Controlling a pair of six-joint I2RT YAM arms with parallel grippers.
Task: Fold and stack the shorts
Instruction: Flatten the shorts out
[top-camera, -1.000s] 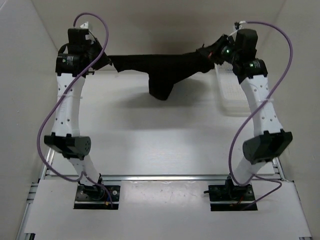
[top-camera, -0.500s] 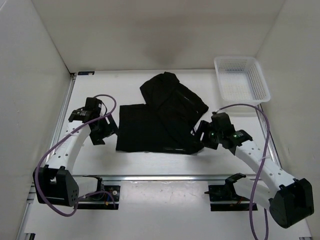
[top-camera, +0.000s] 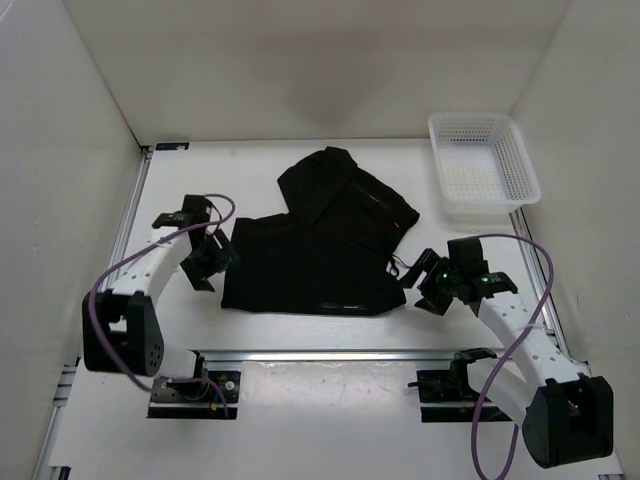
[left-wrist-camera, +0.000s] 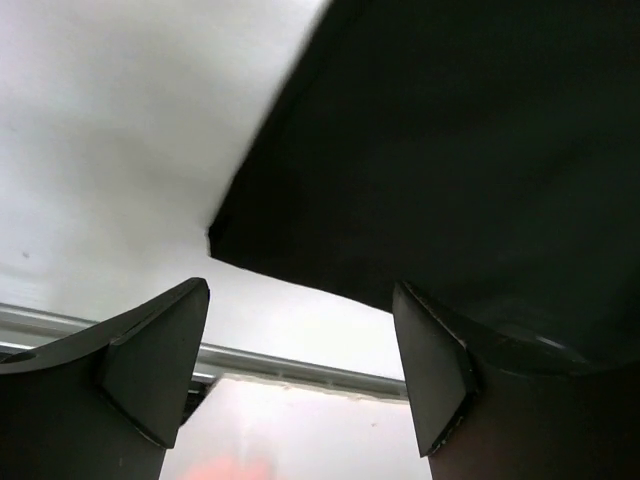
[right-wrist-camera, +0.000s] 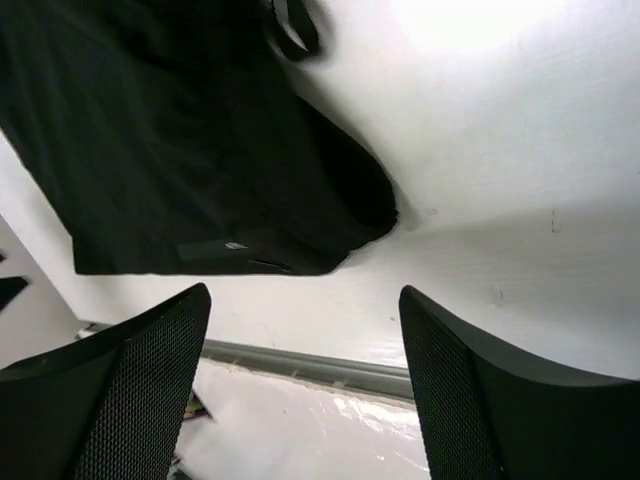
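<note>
The black shorts (top-camera: 320, 240) lie on the white table, partly folded, with one part bunched toward the back and a flat layer toward the near edge. My left gripper (top-camera: 212, 262) is open at the shorts' left edge, touching nothing; in the left wrist view the cloth (left-wrist-camera: 450, 160) lies beyond my open gripper (left-wrist-camera: 300, 370). My right gripper (top-camera: 416, 280) is open just right of the shorts' near right corner. The right wrist view shows that corner (right-wrist-camera: 180, 150), with a small pale label, ahead of my empty gripper (right-wrist-camera: 305, 390).
A white mesh basket (top-camera: 490, 205) stands at the back right of the table. A metal rail (top-camera: 320, 352) runs along the table's near edge, just in front of both grippers. White walls close in the left, right and back.
One second ago both grippers held the shorts stretched in the air at the back. The shorts now lie on the table, and both grippers have let go, opened and drawn slightly away.
</note>
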